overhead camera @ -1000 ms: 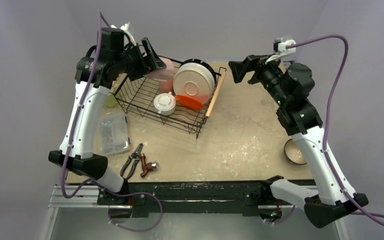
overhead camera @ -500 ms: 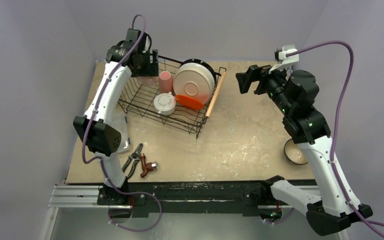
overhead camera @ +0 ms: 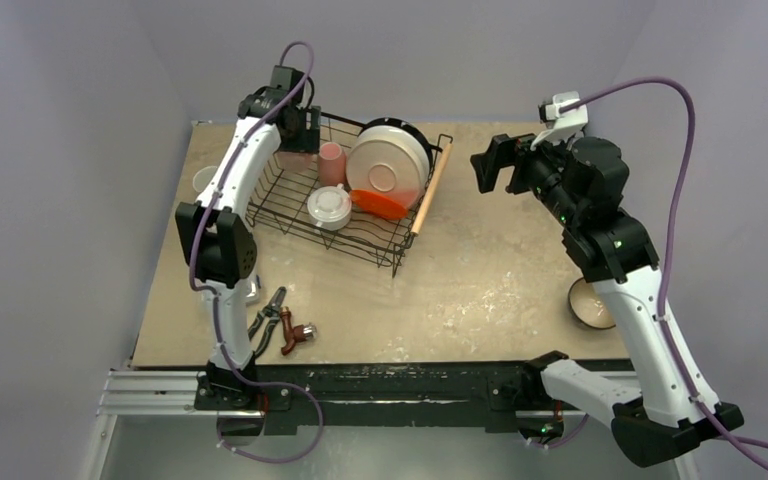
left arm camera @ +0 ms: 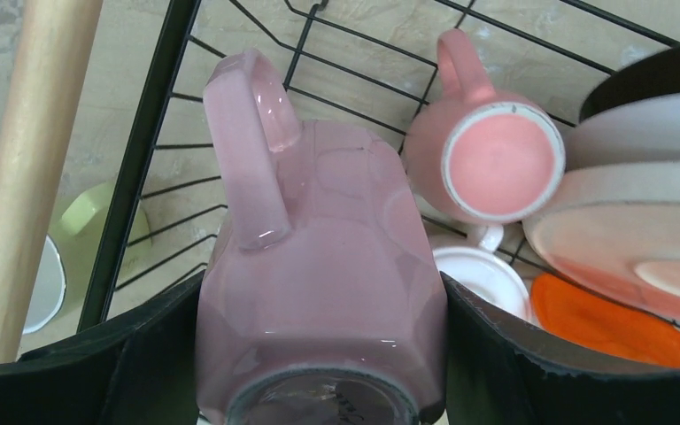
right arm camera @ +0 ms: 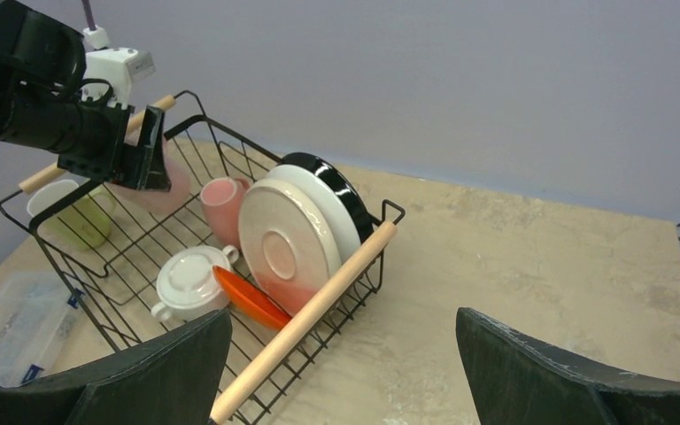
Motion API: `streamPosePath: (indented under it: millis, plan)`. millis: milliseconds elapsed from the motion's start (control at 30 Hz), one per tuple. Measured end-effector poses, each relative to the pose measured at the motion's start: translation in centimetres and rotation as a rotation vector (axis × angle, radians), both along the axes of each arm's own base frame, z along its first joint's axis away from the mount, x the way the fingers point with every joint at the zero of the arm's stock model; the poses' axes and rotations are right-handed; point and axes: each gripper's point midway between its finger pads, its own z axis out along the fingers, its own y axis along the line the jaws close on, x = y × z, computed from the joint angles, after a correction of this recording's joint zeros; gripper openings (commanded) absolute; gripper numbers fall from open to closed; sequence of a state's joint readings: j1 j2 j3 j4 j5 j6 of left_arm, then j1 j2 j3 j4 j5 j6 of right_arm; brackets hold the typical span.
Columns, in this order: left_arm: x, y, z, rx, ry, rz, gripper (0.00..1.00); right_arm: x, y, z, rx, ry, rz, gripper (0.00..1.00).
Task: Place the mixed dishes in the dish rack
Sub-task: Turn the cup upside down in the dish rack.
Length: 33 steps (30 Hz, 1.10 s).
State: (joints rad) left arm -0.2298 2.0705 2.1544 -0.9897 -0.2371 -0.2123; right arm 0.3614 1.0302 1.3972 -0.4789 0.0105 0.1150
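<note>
The glossy mauve-pink mug [left arm camera: 319, 266], faceted and thick-handled, hangs over the far left corner of the dish rack [overhead camera: 325, 242], near an upturned salmon mug [left arm camera: 496, 159]. The left gripper [left arm camera: 323, 372] clamps its body between both fingers, with that arm stretched long up the table's left side. The right gripper [right arm camera: 341, 328] gapes wide and holds nothing, raised right of the rack.

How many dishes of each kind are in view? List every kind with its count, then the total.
Mugs: 4 (pink mug, salmon mug, white mug, yellow-green mug)
Plates: 4 (cream plate, white plate, orange-red plate, black-rimmed plate)
Bowls: 1 (bowl, partly hidden)
Total: 9
</note>
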Motion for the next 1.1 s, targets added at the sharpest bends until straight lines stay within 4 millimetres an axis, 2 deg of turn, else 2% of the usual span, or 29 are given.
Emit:
streamPosePath:
  millis: [300,600,767,833,1000,1100]
  plan:
    - [3.3,1.2,-4.2,0.048,0.007,0.028,0.0,-0.3,-0.3,0.1,-0.024,0.009,-0.004,0.99]
    - [5.7,0.8,-5.9,0.043,-0.027,0.021,0.0,-0.4,-0.4,0.0,-0.042,0.014,-0.002,0.99]
    - [6.0,1.1,-7.5,0.045,-0.003,0.026,0.06,0.0,-0.3,0.1,-0.053,0.016,0.0,0.99]
    - [6.1,1.3,-8.1,0.047,0.007,0.029,0.12,0.1,-0.3,-0.1,-0.057,0.022,0.001,0.99]
    - [6.4,1.6,-8.9,0.038,0.016,0.032,0.48,0.4,0.0,-0.4,-0.061,0.036,0.008,0.99]
    - [6.5,1.7,-9.2,0.029,0.018,0.031,0.6,0.5,0.0,-0.6,-0.064,0.043,0.009,0.99]
